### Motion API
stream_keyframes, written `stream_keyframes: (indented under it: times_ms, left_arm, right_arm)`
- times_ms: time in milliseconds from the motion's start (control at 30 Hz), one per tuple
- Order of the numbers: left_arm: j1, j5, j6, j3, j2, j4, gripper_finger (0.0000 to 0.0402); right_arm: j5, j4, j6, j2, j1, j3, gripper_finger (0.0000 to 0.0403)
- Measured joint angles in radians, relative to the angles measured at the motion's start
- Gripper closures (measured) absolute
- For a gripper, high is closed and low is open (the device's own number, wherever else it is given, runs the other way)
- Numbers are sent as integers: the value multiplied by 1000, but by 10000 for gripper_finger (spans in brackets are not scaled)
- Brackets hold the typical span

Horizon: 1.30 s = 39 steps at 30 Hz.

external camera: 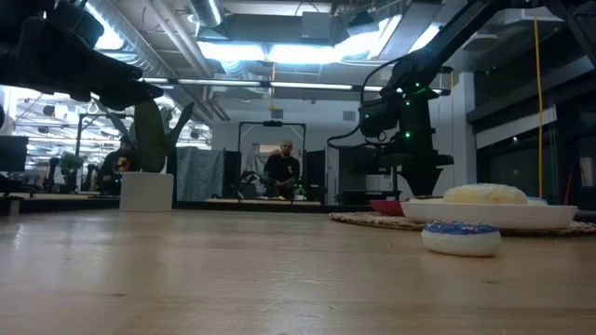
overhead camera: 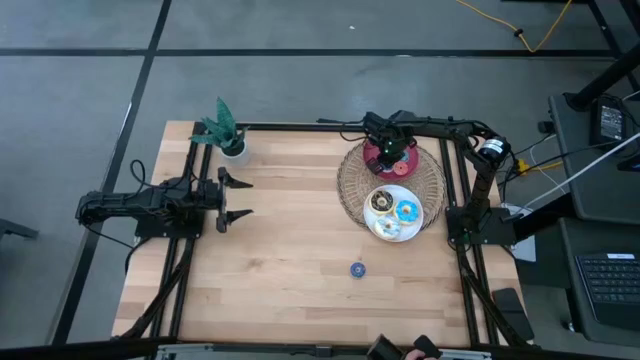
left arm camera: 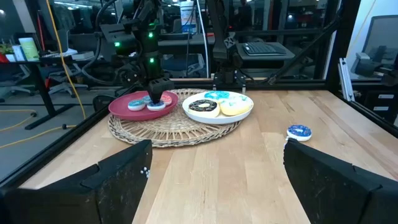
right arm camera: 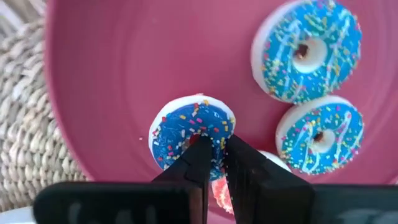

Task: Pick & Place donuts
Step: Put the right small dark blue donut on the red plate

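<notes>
My right gripper (right arm camera: 214, 163) pinches a small blue-iced donut (right arm camera: 193, 134) by its rim just over the red plate (right arm camera: 124, 81), fingers pressed nearly together on it; whether it is being set down or lifted I cannot tell. Two more small blue donuts (right arm camera: 306, 40) lie on the same plate, with a pink-red one (right arm camera: 221, 190) showing under the fingers. Beside it on the wicker mat (overhead camera: 352, 190), the white plate (overhead camera: 392, 212) carries the three larger donuts: chocolate (overhead camera: 380, 202), blue-iced (overhead camera: 406, 211) and white-iced (overhead camera: 386, 227). One small blue donut (overhead camera: 357, 269) sits alone on the bare table (overhead camera: 280, 260), well apart from the mat, so I judge the job nearly finished, with that last piece left. My left gripper (overhead camera: 232, 197) waits at the table's left side near the potted plant (overhead camera: 226, 130), fingers spread wide and empty. No brand, label or writing is readable anywhere.
</notes>
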<state>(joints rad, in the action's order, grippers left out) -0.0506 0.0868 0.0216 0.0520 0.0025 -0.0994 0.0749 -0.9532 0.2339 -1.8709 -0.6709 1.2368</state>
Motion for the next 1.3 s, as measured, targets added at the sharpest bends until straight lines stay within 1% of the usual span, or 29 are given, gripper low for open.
stream_keyframes:
  times_ms: [33,167,233,333,533,633,733,900,1067,1300]
  left_arm:
    - [0,0,0,0,0,0,49]
    - [0,0,0,0,0,0,48]
    - [0,0,0,0,0,0,48]
    - [0,0,0,0,0,0,49]
    - [0,0,0,0,0,0,48]
    - [0,0,0,0,0,0,49]
    - [0,0,0,0,0,0,49]
    - [0,0,0,0,0,0,48]
    - [0,0,0,0,0,0,48]
    - [0,0,0,0,0,0,49]
  right_arm:
    - [-2,6,-5,0,2,0,359]
    - [-68,25,-11,0,4,0,357]
    - [-79,26,-11,0,8,0,348]
    - [-75,23,-11,0,9,0,321]
    - [-15,16,-27,0,11,0,255]
    - [6,16,-34,0,15,0,232]
    - [14,9,-37,0,15,9,217]
    - [15,-18,-66,0,15,33,211]
    - [37,-91,-83,1,15,44,211]
    - [37,-68,-108,1,15,36,211]
